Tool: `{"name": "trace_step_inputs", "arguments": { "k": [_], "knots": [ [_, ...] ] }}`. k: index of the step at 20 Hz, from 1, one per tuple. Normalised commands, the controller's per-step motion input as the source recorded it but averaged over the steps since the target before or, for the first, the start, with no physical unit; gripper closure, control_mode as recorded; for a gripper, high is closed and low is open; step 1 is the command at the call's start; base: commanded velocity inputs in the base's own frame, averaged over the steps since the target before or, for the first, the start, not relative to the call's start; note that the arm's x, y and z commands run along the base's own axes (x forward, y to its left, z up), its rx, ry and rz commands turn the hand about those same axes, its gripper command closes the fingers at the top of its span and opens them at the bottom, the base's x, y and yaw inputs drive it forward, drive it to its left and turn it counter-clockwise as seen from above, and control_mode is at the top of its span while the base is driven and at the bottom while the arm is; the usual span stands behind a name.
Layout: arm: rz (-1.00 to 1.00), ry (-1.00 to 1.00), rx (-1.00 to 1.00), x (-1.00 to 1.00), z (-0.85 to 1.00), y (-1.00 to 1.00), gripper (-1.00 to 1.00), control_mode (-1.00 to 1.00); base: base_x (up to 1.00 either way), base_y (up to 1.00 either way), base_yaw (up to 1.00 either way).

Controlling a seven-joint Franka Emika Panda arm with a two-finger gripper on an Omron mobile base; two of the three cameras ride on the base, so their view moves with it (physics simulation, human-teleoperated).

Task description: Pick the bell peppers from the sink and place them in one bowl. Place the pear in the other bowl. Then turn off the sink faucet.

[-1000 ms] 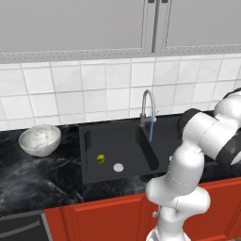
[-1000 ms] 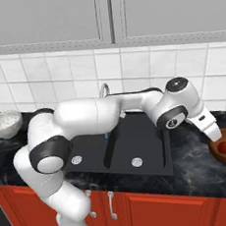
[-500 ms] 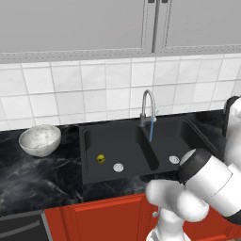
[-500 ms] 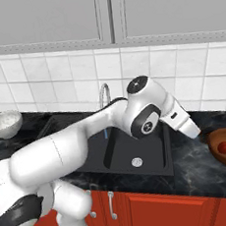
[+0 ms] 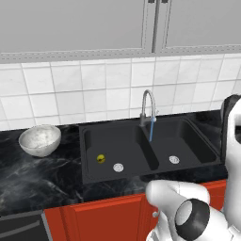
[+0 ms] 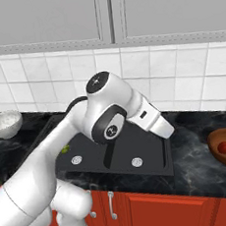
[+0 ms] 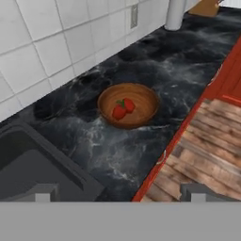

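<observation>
jaws: spread wide, empty | bell peppers (image 7: 123, 108): both in wooden bowl (image 7: 143, 117), ahead of jaws | pear (image 5: 100, 158): in sink (image 5: 89, 160), far from jaws | faucet (image 5: 148, 109): running | risk: reaching the pear needs a wide swing that may clip the spout

— What sort of room is this?

— A home kitchen. There's a black marbled counter (image 5: 28, 181) with a matte black double-basin sink (image 5: 146, 150) set into it, and a silver gooseneck faucet (image 5: 147, 106) behind the divider, with a blue stream under its spout.

— Anything else that says kitchen?

— White square wall tiles (image 5: 94, 89) as a backsplash, grey wall cabinets (image 5: 70, 23) overhead, and red base cabinets (image 6: 160, 211) with small silver handles below. A speckled white bowl (image 5: 40, 139) sits on the counter, and further along a wooden bowl (image 7: 128, 104) holds red bell peppers (image 7: 122, 108). The floor (image 7: 207, 150) beside the counter is wooden planks.
</observation>
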Motion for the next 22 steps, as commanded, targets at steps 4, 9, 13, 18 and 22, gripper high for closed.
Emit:
{"name": "trace_step_inputs", "arguments": {
  "k": [4, 9, 13, 18, 22],
  "knots": [
    [0.25, 0.00, 0.00, -0.36, 0.00, 0.84, -1.00, -1.00, 0.00, 0.00, 0.00],
    [0.35, 0.00, 0.03, -0.13, -0.04, 0.97, -1.00, -1.00, 0.00, 0.00, 0.00],
    [0.39, 0.01, 0.05, -0.12, -0.03, 1.00, -1.00, -1.00, 0.00, 0.00, 0.00],
    [0.38, 0.07, 0.01, -0.21, 0.00, 1.00, -1.00, -1.00, 0.00, 0.00, 0.00],
    [0.38, 0.19, 0.00, -0.19, 0.00, 1.00, -1.00, -1.00, 0.00, 0.00, 0.00]
  ]
}}
